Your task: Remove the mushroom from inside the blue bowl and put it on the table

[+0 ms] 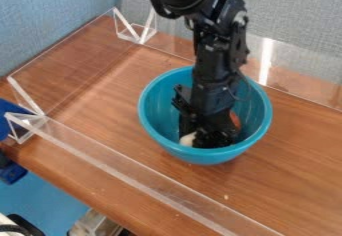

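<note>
The teal-blue bowl stands on the wooden table, right of centre. My black gripper reaches straight down into it, fingertips at the bottom. The mushroom lies on the bowl's floor. Its cream stem shows at the left of the fingers and a bit of reddish cap at their right. The fingers stand close together on the mushroom and hide its middle.
Low clear acrylic strips run along the table's near and left edges, with triangular brackets at the back left and the near left. Bare wood lies left of the bowl and in front of it.
</note>
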Tool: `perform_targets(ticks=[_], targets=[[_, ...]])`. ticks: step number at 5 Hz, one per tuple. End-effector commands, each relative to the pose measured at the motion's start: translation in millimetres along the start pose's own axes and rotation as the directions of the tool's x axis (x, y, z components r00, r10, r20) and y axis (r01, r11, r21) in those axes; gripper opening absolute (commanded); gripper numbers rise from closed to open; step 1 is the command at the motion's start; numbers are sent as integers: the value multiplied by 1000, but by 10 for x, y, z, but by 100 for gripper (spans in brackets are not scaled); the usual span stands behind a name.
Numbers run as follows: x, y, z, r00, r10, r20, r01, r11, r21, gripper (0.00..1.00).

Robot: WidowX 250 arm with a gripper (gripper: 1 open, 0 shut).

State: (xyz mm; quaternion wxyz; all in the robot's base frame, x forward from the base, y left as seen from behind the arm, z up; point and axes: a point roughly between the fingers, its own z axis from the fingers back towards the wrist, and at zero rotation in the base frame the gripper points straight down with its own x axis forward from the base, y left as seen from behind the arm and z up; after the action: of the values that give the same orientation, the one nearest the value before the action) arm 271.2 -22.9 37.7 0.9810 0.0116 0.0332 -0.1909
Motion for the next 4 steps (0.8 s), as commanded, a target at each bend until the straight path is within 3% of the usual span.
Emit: perform_targets(ticks=[1, 3, 4], targets=[[57, 113, 274, 997, 16, 81, -18, 999, 29, 0], [40, 250, 435, 994, 40, 105, -45, 998, 45, 0], [13, 422, 603, 988, 82, 132, -91, 994, 61, 0]])
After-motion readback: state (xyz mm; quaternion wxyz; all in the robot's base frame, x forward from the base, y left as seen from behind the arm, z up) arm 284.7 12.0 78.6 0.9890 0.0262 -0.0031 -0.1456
